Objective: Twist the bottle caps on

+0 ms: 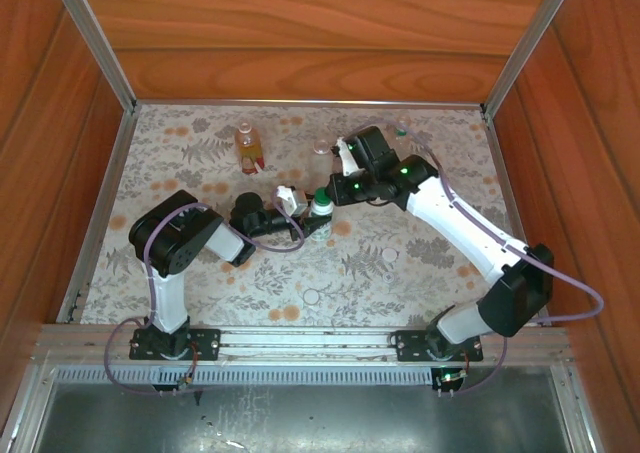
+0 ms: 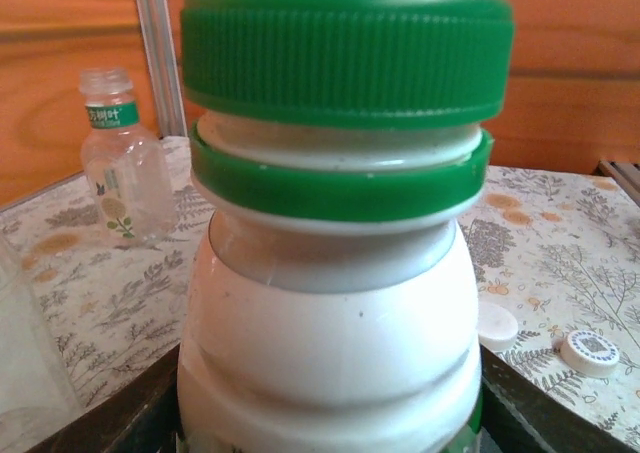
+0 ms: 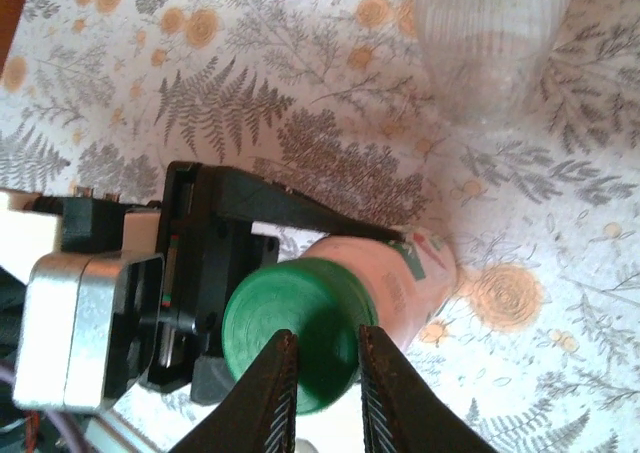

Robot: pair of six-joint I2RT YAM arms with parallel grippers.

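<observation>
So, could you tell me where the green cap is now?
In the top view, the green cap sits mid-table on the white bottle held by the left tool.

I am watching a surface that is lying under a pale cloth printed with grey ferns and orange blossoms. A reddish wooden back wall is closing off the far side, and wooden side panels are rising on the left and right. Two aluminium posts are slanting up from the far corners. A metal rail is running along the near edge, with a dull steel sheet lying just below it.
</observation>
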